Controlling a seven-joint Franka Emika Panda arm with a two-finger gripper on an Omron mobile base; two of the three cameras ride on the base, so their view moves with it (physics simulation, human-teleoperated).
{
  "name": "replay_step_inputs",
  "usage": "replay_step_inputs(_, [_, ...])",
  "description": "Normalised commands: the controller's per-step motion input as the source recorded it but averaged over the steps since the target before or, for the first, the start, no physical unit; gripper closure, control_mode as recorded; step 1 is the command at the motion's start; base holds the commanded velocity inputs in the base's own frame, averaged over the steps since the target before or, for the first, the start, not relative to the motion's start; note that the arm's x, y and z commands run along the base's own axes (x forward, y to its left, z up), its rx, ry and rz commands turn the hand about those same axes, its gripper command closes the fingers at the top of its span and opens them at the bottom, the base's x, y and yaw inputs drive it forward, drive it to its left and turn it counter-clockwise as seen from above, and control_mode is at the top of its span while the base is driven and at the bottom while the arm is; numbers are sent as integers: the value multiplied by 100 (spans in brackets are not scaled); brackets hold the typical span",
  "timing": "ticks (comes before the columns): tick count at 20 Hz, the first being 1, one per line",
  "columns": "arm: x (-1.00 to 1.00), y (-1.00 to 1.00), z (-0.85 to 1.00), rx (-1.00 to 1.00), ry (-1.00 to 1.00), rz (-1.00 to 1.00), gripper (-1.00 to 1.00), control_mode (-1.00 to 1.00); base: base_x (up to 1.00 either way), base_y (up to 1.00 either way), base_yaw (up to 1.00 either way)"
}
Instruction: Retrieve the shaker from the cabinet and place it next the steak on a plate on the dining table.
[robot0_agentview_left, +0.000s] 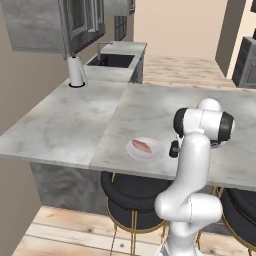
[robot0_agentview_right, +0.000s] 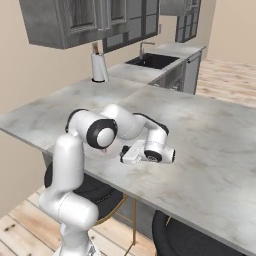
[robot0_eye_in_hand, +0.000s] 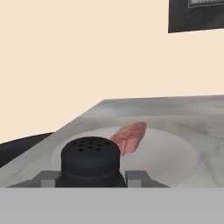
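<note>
Here my gripper (robot0_eye_in_hand: 90, 177) is clamped on the shaker (robot0_eye_in_hand: 90, 158), holding it low over the desk (robot0_agentview_left: 70, 120) just beside the plate (robot0_eye_in_hand: 175, 153) and steak (robot0_eye_in_hand: 129, 136). It looks light, rigid and smooth, so gripping its wider body seems safest.

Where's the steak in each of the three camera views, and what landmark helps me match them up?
Left base view: the steak lies on the plate, low centre, left of the arm.
Right base view: I cannot make it out; the arm covers that spot.
Hand view: centre, just behind the shaker that the gripper holds.
Shared landmark: the marble table.
</note>
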Motion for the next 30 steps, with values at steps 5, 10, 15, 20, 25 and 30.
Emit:
replay_step_inputs(5, [13, 0, -38, 0, 0, 0, 100, -100, 0, 0, 0])
replay_step_inputs(10, [3, 0, -38, 0, 0, 0, 100, -100, 0, 0, 0])
replay_step_inputs(15, [0, -1, -13, 0, 0, 0, -100, -100, 0, 0, 0])
replay_step_inputs(20, [0, -11, 0, 2, 0, 0, -100, -100, 0, 0, 0])
replay_step_inputs(25, [0, -17, 0, 3, 0, 0, -100, -100, 0, 0, 0])
replay_step_inputs(30, [-2, -27, 0, 5, 0, 0, -100, -100, 0, 0, 0])
